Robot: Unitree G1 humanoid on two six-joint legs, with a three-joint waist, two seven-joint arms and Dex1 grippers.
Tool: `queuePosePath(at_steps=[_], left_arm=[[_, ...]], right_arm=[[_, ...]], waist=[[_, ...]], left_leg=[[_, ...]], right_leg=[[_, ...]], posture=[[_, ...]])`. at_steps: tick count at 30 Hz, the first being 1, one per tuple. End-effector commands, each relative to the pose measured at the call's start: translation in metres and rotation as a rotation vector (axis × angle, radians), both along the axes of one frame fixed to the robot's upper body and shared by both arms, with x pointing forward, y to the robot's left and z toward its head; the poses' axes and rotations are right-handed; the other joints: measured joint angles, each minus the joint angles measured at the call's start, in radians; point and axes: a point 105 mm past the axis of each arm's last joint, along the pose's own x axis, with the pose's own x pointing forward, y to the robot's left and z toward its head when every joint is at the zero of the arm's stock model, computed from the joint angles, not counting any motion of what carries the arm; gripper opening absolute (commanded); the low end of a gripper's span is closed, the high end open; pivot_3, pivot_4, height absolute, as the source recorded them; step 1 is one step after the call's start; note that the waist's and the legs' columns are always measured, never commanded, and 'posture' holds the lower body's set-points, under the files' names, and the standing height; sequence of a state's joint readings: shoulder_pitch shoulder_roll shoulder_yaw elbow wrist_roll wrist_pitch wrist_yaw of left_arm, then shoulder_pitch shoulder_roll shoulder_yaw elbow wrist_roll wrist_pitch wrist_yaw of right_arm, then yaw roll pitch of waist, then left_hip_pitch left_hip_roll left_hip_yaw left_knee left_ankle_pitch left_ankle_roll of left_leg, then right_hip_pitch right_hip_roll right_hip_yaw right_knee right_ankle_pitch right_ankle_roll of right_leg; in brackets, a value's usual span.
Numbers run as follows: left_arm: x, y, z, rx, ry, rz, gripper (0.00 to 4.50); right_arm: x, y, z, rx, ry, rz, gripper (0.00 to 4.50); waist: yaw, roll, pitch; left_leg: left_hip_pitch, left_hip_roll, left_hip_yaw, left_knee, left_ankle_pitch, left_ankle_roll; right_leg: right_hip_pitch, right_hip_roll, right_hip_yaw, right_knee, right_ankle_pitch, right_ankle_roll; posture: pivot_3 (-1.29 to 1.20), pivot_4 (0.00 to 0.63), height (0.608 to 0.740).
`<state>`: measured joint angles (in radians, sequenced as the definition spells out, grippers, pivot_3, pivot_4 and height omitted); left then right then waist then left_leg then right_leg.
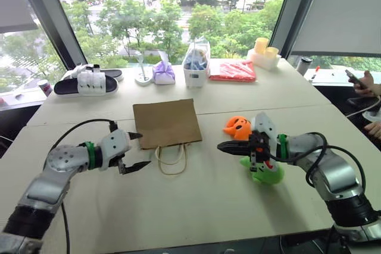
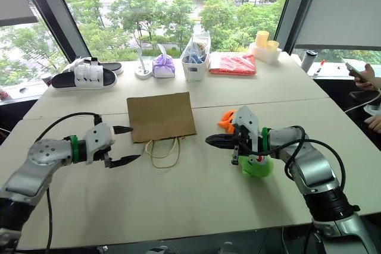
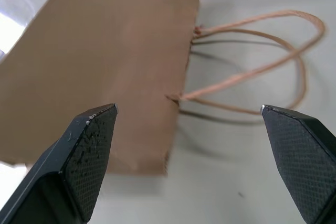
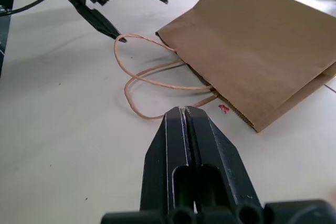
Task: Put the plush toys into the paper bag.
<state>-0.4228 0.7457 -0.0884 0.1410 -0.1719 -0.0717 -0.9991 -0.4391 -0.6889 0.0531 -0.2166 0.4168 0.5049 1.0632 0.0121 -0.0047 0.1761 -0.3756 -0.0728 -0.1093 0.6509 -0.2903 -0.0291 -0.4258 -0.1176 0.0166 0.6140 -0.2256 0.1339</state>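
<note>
Paper bag [image 1: 166,122] lies flat on the table [image 1: 196,206] in front of you, its mouth toward you and the cord handles [image 1: 171,159] spread loose on the surface. Your left hand [image 1: 137,150] sits just beside the bag's near left corner, fingers spread wide and holding nothing (one fingertip [image 4: 121,38] is right at a handle loop). Your right hand [image 1: 222,146] is shut tight and empty, pointing toward the handles from the other side. Both plush toys rest on the table to the right of the bag: the orange one [image 1: 238,128] just behind that wrist, the green one [image 1: 266,172] under it.
</note>
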Motion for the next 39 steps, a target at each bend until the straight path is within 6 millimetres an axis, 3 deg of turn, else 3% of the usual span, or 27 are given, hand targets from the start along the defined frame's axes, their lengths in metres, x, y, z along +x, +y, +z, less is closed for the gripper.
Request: queuePosePath(at_steps=[1, 4, 7, 14, 17, 21, 23, 24, 27, 32, 39], left_arm=[[0.008, -0.014, -0.003, 0.054, -0.055, -0.061, 4.49], [0.015, -0.022, -0.004, 0.050, -0.070, -0.077, 4.49], [0.018, -0.030, -0.005, 0.048, -0.085, -0.097, 3.64], [0.017, -0.032, 0.008, -0.012, -0.094, -0.099, 0.06], [0.010, -0.034, 0.026, -0.129, -0.025, -0.093, 0.06], [0.015, -0.038, 0.070, -0.364, -0.017, -0.011, 0.06], [0.015, -0.039, 0.081, -0.414, -0.005, 0.008, 0.06], [0.015, -0.039, 0.083, -0.423, 0.000, 0.014, 0.06], [0.007, -0.047, 0.088, -0.451, 0.032, 0.002, 0.06], [-0.003, -0.051, 0.085, -0.483, 0.084, 0.015, 0.06], [-0.013, -0.053, 0.080, -0.491, 0.107, 0.037, 0.06]], right_arm=[[-0.005, 0.001, 0.011, 0.025, -0.047, -0.008, 0.00], [-0.006, 0.000, 0.011, 0.028, -0.046, -0.021, 0.00], [-0.007, 0.001, 0.010, 0.030, -0.046, -0.030, 0.00], [-0.009, 0.005, 0.008, 0.039, -0.034, -0.030, 0.00], [-0.007, 0.016, 0.002, 0.061, -0.018, -0.033, 0.00], [0.009, 0.037, -0.021, 0.043, -0.010, -0.104, 0.00], [0.016, 0.046, -0.028, 0.033, -0.013, -0.135, 0.00], [0.018, 0.048, -0.029, 0.033, -0.015, -0.141, 0.00], [0.033, 0.077, -0.040, 0.062, -0.011, -0.192, 0.00], [0.054, 0.124, -0.040, 0.156, 0.016, -0.266, 0.00], [0.066, 0.154, -0.050, 0.134, 0.019, -0.280, 0.00]], waist=[[-0.001, 0.000, 0.000], [-0.007, 0.000, 0.000], [-0.011, 0.000, 0.000], [-0.012, 0.000, 0.000], [-0.016, 0.000, 0.000], [-0.026, 0.000, 0.000], [-0.028, 0.000, 0.000], [-0.028, 0.000, 0.000], [-0.034, -0.001, 0.000], [-0.036, -0.001, 0.000], [-0.031, -0.001, 0.000]], left_leg=[[0.000, 0.000, 0.000, 0.001, 0.000, 0.000], [0.000, 0.000, 0.000, 0.001, 0.000, 0.000], [0.000, 0.000, 0.000, 0.001, 0.000, 0.000], [0.000, 0.000, 0.000, 0.001, 0.000, 0.000], [0.000, 0.000, 0.000, 0.001, 0.000, 0.000], [0.000, 0.000, -0.002, 0.002, 0.000, 0.000], [0.001, 0.000, -0.002, 0.003, 0.001, -0.001], [0.001, 0.000, -0.002, 0.003, 0.001, -0.001], [0.001, 0.000, -0.002, 0.003, 0.002, -0.003], [0.002, 0.000, -0.003, 0.002, 0.005, -0.008], [0.002, 0.000, -0.005, 0.002, 0.005, -0.008]], right_leg=[[0.000, 0.000, 0.000, 0.000, 0.000, 0.001], [0.000, 0.000, 0.001, 0.000, 0.001, 0.001], [0.000, 0.001, 0.000, 0.000, 0.001, 0.001], [0.000, 0.001, 0.000, 0.001, 0.001, 0.001], [0.000, 0.001, 0.000, 0.001, 0.001, 0.001], [0.000, 0.001, 0.000, 0.003, 0.001, 0.001], [0.000, 0.001, 0.000, 0.004, 0.001, 0.001], [0.000, 0.001, 0.000, 0.005, 0.001, 0.001], [0.000, 0.001, 0.001, 0.006, 0.001, 0.001], [-0.004, 0.002, 0.001, 0.012, 0.001, 0.001], [-0.004, 0.002, 0.002, 0.014, 0.001, 0.000]], posture=[[0.00, 0.150, 0.740], [0.00, 0.150, 0.740], [0.00, 0.150, 0.740], [0.00, 0.150, 0.740], [0.00, 0.150, 0.740], [0.00, 0.150, 0.740], [0.00, 0.150, 0.740], [0.00, 0.150, 0.740], [0.00, 0.150, 0.740], [0.00, 0.150, 0.740], [0.00, 0.150, 0.740]])
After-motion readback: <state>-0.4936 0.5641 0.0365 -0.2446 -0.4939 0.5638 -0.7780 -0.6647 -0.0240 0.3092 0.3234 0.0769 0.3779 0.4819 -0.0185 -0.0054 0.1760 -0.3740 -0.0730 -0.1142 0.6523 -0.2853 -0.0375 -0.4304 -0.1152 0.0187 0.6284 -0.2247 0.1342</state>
